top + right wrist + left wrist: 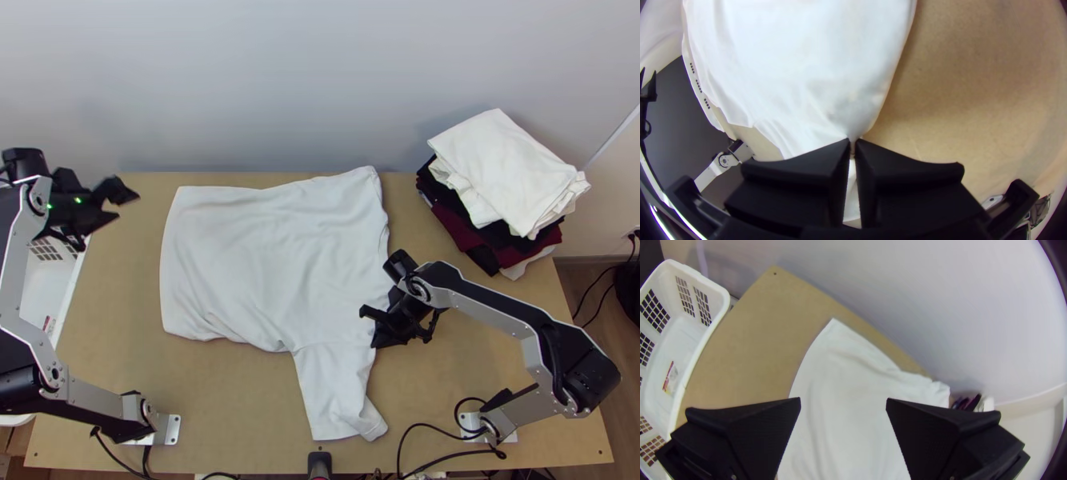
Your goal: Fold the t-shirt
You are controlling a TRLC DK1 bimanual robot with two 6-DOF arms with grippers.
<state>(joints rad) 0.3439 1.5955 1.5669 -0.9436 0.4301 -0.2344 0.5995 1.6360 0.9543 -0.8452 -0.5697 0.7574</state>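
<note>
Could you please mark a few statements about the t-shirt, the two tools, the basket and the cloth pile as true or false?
1. The right tool pinches the white t-shirt at an edge. True.
2. The left tool is shut on the shirt. False: it is open, holding nothing.
3. A narrower part of the shirt reaches toward the table's near edge. True.
4. The pile has a dark red piece on top. False: a white cloth is on top.
</note>
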